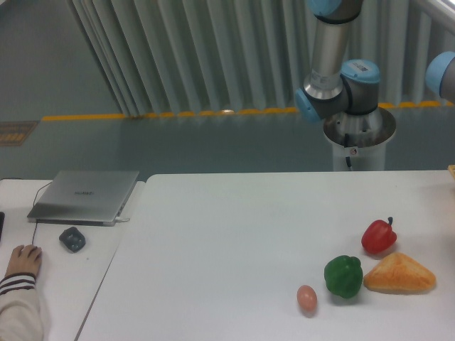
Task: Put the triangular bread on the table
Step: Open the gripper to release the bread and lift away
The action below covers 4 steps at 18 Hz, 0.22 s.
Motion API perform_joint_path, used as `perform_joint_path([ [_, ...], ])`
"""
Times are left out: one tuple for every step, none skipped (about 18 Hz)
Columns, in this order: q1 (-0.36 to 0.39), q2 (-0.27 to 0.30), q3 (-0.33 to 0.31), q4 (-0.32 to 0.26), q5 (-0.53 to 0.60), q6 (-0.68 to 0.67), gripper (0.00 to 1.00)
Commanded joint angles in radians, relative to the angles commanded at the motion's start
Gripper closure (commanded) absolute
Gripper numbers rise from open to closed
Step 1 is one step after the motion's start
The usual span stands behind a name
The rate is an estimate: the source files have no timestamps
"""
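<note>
Fixed camera view of the workcell. The pincer itself lies outside the frame, so whether it is wide, narrow or holding anything cannot be told, and places relative to it cannot be fixed; only the arm's [334,78] silver and blue joints show, rising above the grey pedestal [359,142] at the far edge of the table [227,234]. On the white tabletop at the near right rests the triangular bread [400,274], flat on the surface, golden-orange. Just beside its left tip sits a green pepper [344,275], and behind the two, close by, a red pepper [378,236]. A small tan egg [306,298] lies near the green pepper's left side. Well apart to the left, on a narrower desk [78,284], are a closed grey laptop [84,196], a dark mouse [72,239] and a person's hand [25,261]
</note>
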Motion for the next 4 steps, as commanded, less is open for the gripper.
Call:
perform_joint_path([
  [0.000,0.000,-0.002,0.000,-0.002,0.000,0.00],
  [-0.002,0.000,-0.003,0.000,-0.002,0.000,0.00],
  [-0.002,0.000,-0.005,0.000,-0.002,0.000,0.00],
  [-0.002,0.000,-0.005,0.000,-0.002,0.000,0.00],
])
